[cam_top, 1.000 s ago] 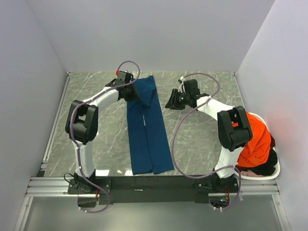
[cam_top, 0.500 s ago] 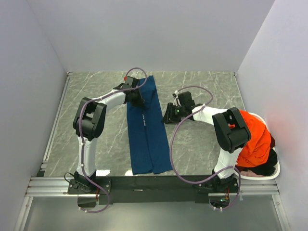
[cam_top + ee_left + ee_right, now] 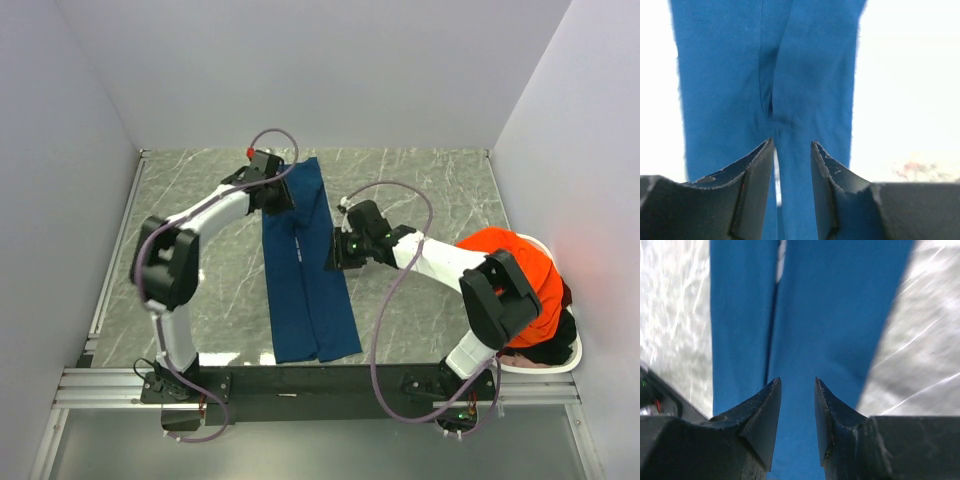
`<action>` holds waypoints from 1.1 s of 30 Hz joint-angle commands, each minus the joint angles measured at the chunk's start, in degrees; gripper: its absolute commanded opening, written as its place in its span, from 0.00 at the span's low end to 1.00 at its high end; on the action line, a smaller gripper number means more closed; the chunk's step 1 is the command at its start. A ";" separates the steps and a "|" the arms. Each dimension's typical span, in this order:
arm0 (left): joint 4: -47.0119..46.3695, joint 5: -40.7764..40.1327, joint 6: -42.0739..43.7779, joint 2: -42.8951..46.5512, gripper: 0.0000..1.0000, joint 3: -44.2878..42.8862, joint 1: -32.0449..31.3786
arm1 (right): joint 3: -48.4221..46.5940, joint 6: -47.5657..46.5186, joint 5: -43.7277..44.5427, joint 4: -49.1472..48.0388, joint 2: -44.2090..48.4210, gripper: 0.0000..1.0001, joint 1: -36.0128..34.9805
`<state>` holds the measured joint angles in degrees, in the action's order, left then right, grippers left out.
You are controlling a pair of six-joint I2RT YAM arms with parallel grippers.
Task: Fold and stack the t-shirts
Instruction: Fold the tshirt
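Observation:
A pair of navy blue trousers lies in a long narrow strip running from the far middle of the table to its front edge. My left gripper (image 3: 283, 197) hovers over the strip's far end, jaws partly open, with blue cloth (image 3: 805, 75) below and between them and a small pucker just ahead. My right gripper (image 3: 335, 256) is at the strip's right edge near its middle, jaws slightly apart over the blue cloth (image 3: 835, 315), nothing held. A bright orange t-shirt (image 3: 525, 290) sits heaped at the far right, over dark shirts (image 3: 548, 350).
A white oval basket (image 3: 574, 356) holds the orange and dark shirts at the right front corner, behind my right arm's base. Grey marbled tabletop (image 3: 210, 290) lies on both sides of the strip. Walls enclose three sides.
My right gripper has moved left and nearer, onto the strip's right edge. My left gripper shifted slightly over the far end, which now lies straighter.

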<state>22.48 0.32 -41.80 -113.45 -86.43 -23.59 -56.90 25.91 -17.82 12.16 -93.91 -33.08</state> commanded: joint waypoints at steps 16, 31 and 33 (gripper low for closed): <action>22.60 -9.55 -10.92 42.95 0.54 36.15 -18.66 | 11.19 12.14 15.80 24.91 16.74 0.43 -17.54; 22.88 -1.46 -14.71 44.72 0.99 44.86 -23.60 | 17.79 16.19 10.79 21.06 15.78 0.45 -22.11; 22.26 -0.85 -14.80 43.93 0.99 45.38 -23.86 | 17.53 16.36 11.23 21.15 15.34 0.44 -23.08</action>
<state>46.89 -2.70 -55.42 -68.75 -41.69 -46.83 -39.66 41.10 -6.94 35.09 -78.00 -54.72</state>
